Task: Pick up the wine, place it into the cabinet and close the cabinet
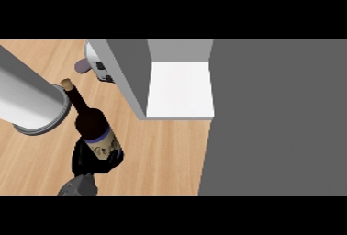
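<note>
**Wine bottle held between 8 and 9 o'clock, cabinet open at 1 o'clock**

The wine bottle (93, 121) is seen low and left in the head view, between 8 and 9 o'clock from the middle. It is gripped round its lower body by the left hand (84, 158), whose black fingers (114, 159) are curled about the glass below the blue-banded label (105, 145). A short length of grey forearm (77, 185) is seen beneath the hand, at 6 o'clock of it. The bottle is tilted, its cork (67, 83) pointing to 11 o'clock.

A large pale cylinder (27, 98) with a ringed end is found at 10 o'clock of the bottle. The cork is seen against its edge; whether they touch cannot be told.

The cabinet (129, 75) is placed at 1 o'clock of the bottle, its white floor (180, 89) bare and its grey side wall lying between that floor and the bottle's neck. At 12 o'clock of the bottle, against the outer face of that wall, a small mauve object (81, 65) and a white and dark object (103, 72) are partly hidden. The right of the view, from 1 to 5 o'clock, is filled by a broad dark grey panel (274, 119). Wooden bench (163, 156) is shown between bottle and panel.
</note>
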Available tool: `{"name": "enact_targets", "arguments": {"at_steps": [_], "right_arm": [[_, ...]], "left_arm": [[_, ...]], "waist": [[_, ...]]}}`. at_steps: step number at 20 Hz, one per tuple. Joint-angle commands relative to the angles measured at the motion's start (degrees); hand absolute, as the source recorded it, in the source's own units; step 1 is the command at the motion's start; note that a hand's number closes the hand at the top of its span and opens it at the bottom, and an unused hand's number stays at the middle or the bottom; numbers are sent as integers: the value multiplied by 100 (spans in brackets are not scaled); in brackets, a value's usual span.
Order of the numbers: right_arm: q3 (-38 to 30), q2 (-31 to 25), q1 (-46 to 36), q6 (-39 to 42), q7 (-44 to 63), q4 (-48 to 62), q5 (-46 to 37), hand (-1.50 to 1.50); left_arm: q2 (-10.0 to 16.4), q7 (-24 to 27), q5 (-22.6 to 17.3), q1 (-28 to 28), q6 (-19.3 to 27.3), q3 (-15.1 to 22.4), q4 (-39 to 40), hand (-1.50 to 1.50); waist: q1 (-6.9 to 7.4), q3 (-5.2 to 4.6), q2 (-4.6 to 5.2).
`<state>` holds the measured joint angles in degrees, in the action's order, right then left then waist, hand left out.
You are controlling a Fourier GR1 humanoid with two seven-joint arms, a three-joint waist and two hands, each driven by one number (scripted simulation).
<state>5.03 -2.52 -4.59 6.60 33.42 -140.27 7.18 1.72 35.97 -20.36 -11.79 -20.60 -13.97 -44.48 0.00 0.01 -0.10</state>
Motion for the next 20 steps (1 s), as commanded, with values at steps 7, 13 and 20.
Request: {"name": "enact_targets", "arguments": {"at_steps": [7, 13, 20], "right_arm": [[-354, -101, -82, 43, 160, -218, 493, -150], [-82, 17, 204, 98, 104, -349, 397, -150], [50, -22, 537, 231, 63, -580, 264, -150]], "left_arm": [[-170, -629, -620, 774, 1114, 2058, -1939, 150], [-171, -1104, -1044, 929, 2343, 2984, -3006, 150], [-171, -722, -1587, 581, 3271, 3878, -2520, 150]], "waist": [[4, 1, -6], [-7, 2, -7], [-49, -2, 6]]}}
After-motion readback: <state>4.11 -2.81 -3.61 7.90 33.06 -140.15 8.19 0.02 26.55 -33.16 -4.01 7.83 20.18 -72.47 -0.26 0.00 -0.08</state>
